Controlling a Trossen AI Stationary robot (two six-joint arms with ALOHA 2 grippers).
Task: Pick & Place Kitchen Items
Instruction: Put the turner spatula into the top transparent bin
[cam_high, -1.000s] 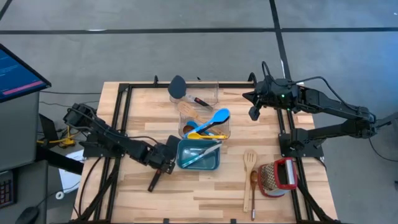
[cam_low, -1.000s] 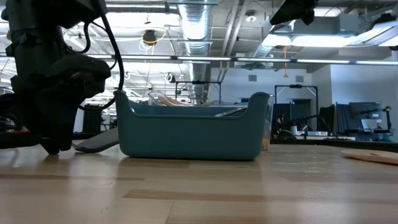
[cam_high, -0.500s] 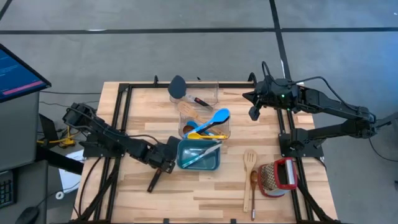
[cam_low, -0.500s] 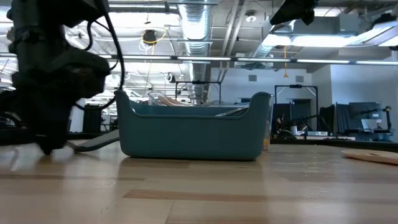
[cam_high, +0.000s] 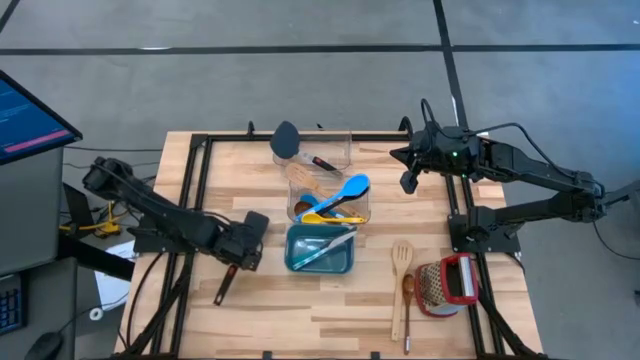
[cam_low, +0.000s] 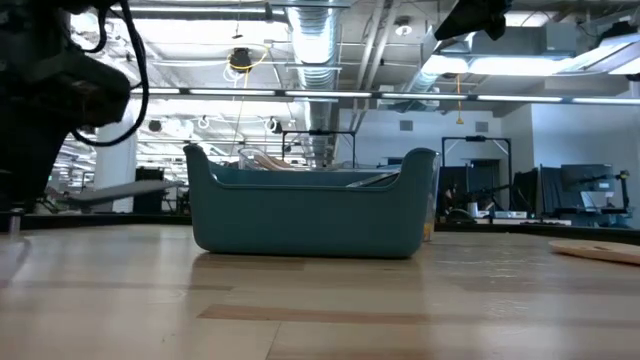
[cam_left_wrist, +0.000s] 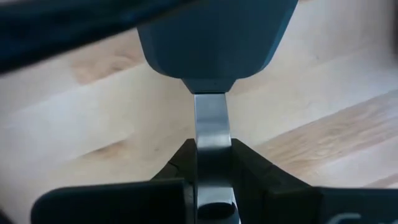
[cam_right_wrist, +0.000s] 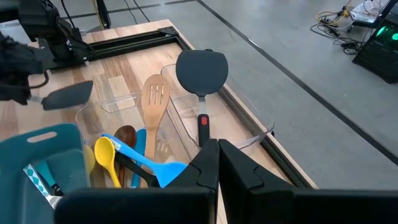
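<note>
My left gripper (cam_high: 248, 243) hangs left of the teal bin (cam_high: 320, 250) and is shut on a black spatula (cam_high: 224, 288). The spatula's dark blade (cam_left_wrist: 214, 37) points ahead of the fingers, and its handle trails back toward the near-left. The blade (cam_low: 115, 190) is raised off the table. My right gripper (cam_high: 408, 181) waits, shut, in the air over the far-right part of the table. A clear container (cam_high: 345, 150) holds blue and yellow spoons (cam_high: 345, 190) and a wooden slotted spatula (cam_right_wrist: 154, 99); another behind it holds a round black utensil (cam_high: 286, 140). My left gripper pinches the spatula's flat metal neck (cam_left_wrist: 210, 118) just behind the blade, one finger (cam_left_wrist: 180, 162) on each side. The fingers lie across the neck. The blade stands off the table ahead of them. Whether the handle end (cam_high: 221, 296) touches the table, I cannot tell.
A pale slotted wooden spatula (cam_high: 401, 262) and a brown wooden spoon (cam_high: 407, 300) lie near the table's near-right. A red and metal item (cam_high: 447, 284) stands beside them. The teal bin holds a striped utensil (cam_high: 322, 248). Black frame rails (cam_high: 195, 190) run along the table's sides.
My left gripper has moved up and toward the table's left edge, away from the teal bin, carrying the black spatula. The blade, which lay low beside the bin, now hangs above the table. The right arm has kept still.
</note>
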